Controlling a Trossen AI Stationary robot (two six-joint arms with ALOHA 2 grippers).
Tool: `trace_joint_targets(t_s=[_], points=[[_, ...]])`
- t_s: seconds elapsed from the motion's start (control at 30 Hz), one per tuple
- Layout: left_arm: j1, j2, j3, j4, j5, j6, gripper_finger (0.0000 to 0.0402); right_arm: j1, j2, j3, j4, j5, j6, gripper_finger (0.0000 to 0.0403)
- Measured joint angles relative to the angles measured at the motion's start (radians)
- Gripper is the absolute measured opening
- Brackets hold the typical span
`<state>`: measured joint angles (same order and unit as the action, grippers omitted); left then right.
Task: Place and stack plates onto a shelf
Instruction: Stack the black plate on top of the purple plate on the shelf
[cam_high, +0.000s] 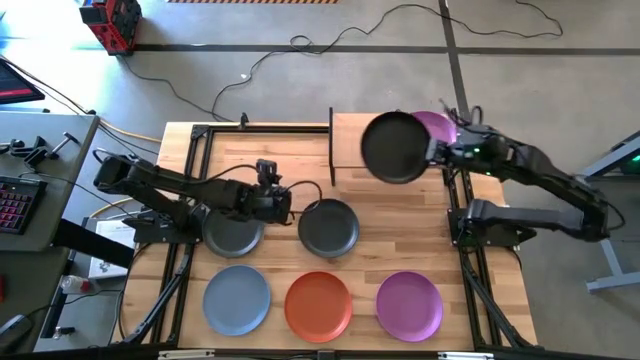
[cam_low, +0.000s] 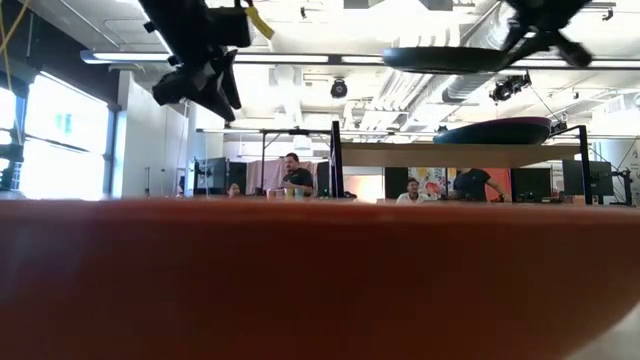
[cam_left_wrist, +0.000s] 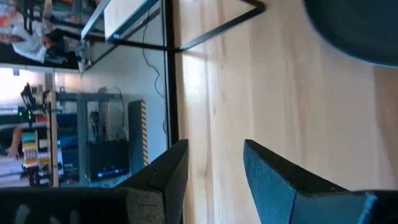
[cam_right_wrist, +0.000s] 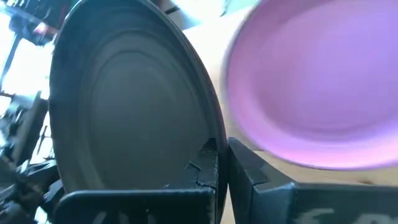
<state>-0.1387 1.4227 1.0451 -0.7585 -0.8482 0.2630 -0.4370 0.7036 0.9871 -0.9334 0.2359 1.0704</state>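
My right gripper (cam_high: 437, 152) is shut on a dark grey plate (cam_high: 395, 148) held above the light-wood shelf (cam_high: 348, 150). A purple plate (cam_high: 440, 125) lies on the shelf board just behind it, seen also in the right wrist view as the purple plate (cam_right_wrist: 317, 81). My left gripper (cam_high: 288, 205) hangs open over the tabletop between two dark plates (cam_high: 232, 232) (cam_high: 328, 227) that lie flat. Blue (cam_high: 237, 300), orange (cam_high: 318, 305) and purple (cam_high: 409, 305) plates lie along the near edge. My right gripper pinches the dark plate's rim (cam_right_wrist: 208, 149) between its two fingers, on the side facing the table's right. The fingers come in at a downward slant from the right. The plate (cam_low: 450, 60) is lifted clear and roughly level, above the shelf board (cam_low: 450, 155).
The orange plate (cam_low: 320, 280) fills the foreground of the low view. Black frame rails (cam_high: 195, 150) run along the table's sides and far edge. Bare wood (cam_high: 400, 215) lies between the shelf and the near row. People sit in the room beyond the table.
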Motion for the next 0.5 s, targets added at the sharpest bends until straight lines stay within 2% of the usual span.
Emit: trace_joint_targets(t_s=[0.27, 0.5], points=[[0.08, 0.0, 0.0, 0.03, 0.04, -0.001, 0.0143, -0.16, -0.135, 0.0, -0.193, 0.002, 0.003, 0.0], [0.152, 0.0, 0.0, 0.092, 0.093, 0.0, 0.0143, -0.239, -0.163, 0.0, -0.254, 0.076, 0.076, 0.0]])
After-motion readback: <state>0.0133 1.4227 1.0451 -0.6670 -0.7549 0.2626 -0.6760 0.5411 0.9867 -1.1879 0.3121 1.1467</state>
